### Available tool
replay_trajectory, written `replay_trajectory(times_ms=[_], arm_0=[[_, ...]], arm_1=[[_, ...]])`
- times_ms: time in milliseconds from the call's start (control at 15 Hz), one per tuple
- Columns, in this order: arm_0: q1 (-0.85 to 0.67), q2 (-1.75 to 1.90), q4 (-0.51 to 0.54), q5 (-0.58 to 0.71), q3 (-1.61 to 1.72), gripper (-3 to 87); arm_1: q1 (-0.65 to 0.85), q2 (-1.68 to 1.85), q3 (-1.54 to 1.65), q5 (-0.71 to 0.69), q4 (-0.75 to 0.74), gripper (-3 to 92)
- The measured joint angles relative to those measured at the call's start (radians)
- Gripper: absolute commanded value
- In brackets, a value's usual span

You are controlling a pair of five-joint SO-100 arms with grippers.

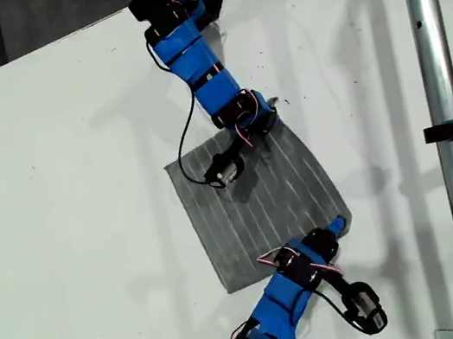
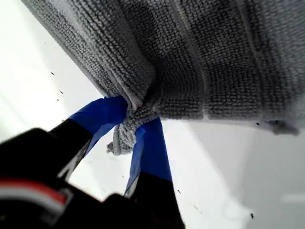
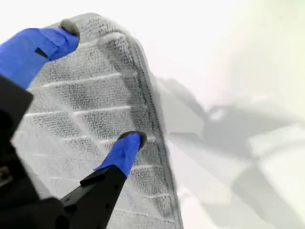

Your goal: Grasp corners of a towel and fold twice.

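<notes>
Lying flat on the white table (image 1: 66,206), near the middle of the exterior view: the towel (image 1: 257,190), grey with thin pale stripes, two of its corners attended by blue arms. Entering from the bottom edge of the exterior view, my first gripper (image 1: 332,231), set at the towel's lower corner on the exterior view's right. Seen close in the first wrist view as my first gripper (image 2: 136,117) clamped narrowly on that corner (image 2: 121,140), with the cloth bunched into a small tuft between the two blue fingers and the rest of the towel (image 2: 214,57) spreading away beyond. Reaching down from the top edge of the exterior view, my second gripper (image 1: 265,114), placed at the towel's upper corner on the exterior view's right. Shown in the second wrist view with jaws spread wide over the towel (image 3: 71,119), one fingertip (image 3: 66,33) beside the corner tip (image 3: 90,21), the other (image 3: 131,143) down by the hem; contact with the cloth not certain. Standing upright along the exterior view's right: a metal pole (image 1: 449,139).
</notes>
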Motion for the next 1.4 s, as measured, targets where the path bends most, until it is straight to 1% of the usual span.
replay_trajectory(times_ms=[67, 200, 267, 333, 400, 467, 533, 667, 800, 867, 1000, 1133, 1267, 1400], arm_0=[[0.003, -0.028, -0.021, -0.014, -0.002, 35.5], [0.008, -0.115, -0.064, -0.057, -0.009, 27.4], [0.008, -0.153, -0.057, -0.1, -0.031, 23.5], [0.002, -0.189, -0.058, -0.141, -0.055, 18.2], [0.0, -0.218, -0.063, -0.178, -0.064, 5.9], [0.0, -0.235, -0.048, -0.199, -0.069, -0.3], [0.0, -0.244, -0.026, -0.202, -0.081, -2.3], [-0.011, -0.213, 0.025, -0.172, -0.083, -3.0], [-0.021, -0.137, 0.049, -0.08, -0.072, -3.0], [-0.021, -0.095, 0.055, -0.012, -0.071, -3.0], [-0.003, 0.054, 0.054, 0.094, -0.071, -3.0], [0.011, 0.212, 0.023, 0.167, -0.04, -3.0], [0.002, 0.321, 0.021, 0.155, 0.048, -3.0], [-0.057, 0.448, 0.066, 0.1, 0.184, -3.1]], arm_1=[[0.0, -0.002, -0.003, 0.0, 0.0, -0.3], [0.0, -0.006, -0.009, -0.009, 0.0, -0.3], [0.0, -0.008, -0.012, -0.009, 0.0, -0.3], [0.0, -0.008, -0.012, -0.009, 0.0, -0.3], [0.0, -0.008, -0.012, -0.009, 0.0, -0.3], [0.0, -0.008, -0.012, -0.009, 0.0, -0.3], [-0.002, -0.008, -0.012, -0.009, 0.0, -0.3], [-0.003, -0.012, -0.031, -0.009, 0.008, -0.3], [-0.021, 0.011, -0.041, -0.008, 0.043, -0.4], [-0.028, 0.043, -0.048, -0.008, 0.084, -0.4], [-0.083, 0.13, -0.153, -0.008, 0.202, -0.4], [-0.124, 0.261, -0.21, -0.008, 0.23, -0.4], [-0.084, 0.344, -0.118, -0.008, 0.195, -0.4], [0.051, 0.35, -0.044, -0.048, 0.163, -0.4]])
